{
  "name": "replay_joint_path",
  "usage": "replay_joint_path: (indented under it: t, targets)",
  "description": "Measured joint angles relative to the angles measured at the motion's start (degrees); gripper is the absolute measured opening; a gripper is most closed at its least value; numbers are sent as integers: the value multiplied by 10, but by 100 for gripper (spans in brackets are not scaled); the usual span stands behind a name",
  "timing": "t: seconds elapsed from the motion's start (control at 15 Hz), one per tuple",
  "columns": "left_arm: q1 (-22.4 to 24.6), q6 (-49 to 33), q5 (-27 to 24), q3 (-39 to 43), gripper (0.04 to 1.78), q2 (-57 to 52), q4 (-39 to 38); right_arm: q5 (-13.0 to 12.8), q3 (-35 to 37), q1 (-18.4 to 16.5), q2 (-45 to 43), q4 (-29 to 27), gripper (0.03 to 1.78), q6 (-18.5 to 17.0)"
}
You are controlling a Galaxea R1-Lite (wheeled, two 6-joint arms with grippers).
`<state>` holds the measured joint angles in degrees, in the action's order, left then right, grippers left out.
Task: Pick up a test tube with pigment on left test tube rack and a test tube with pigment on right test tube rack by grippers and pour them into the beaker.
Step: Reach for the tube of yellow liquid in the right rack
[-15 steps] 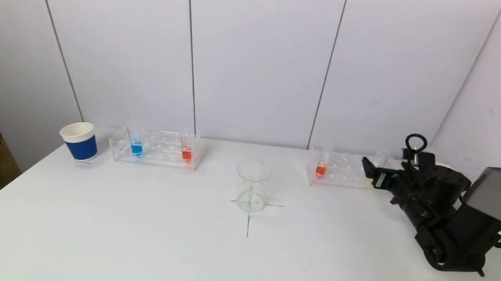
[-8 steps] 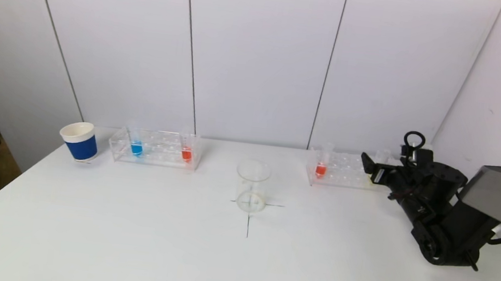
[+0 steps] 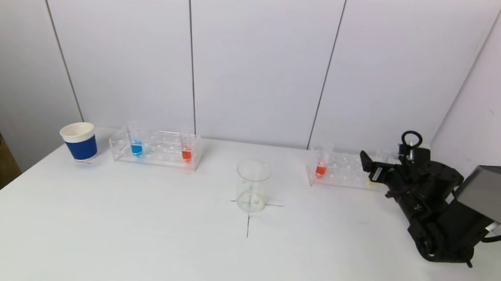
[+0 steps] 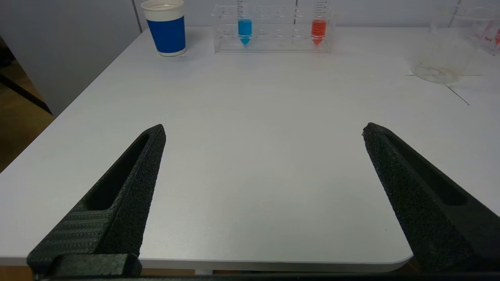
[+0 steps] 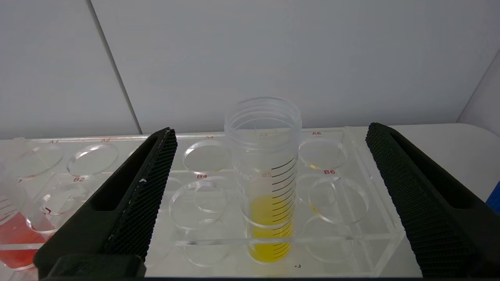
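Now right hand (image 5: 269, 132) spread wide, facing yellow tube (image 5: 267, 183) in rack (image 5: 371, 218).

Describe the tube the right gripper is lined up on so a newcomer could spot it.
On the white table, find the clear right rack. The tube stands upright in hole B5, between the open right gripper fingers. It alone holds yellow liquid; its neighbour is red.
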<state>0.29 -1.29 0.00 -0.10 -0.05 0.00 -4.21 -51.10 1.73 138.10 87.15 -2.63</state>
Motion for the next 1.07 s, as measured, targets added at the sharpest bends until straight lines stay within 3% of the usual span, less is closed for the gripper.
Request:
replay_joint_path:
  t: [1.07]
  targets:
    - [0, 0, 0, 0, 176, 0, 0, -1, -11, 0, 15, 0, 176, 4]
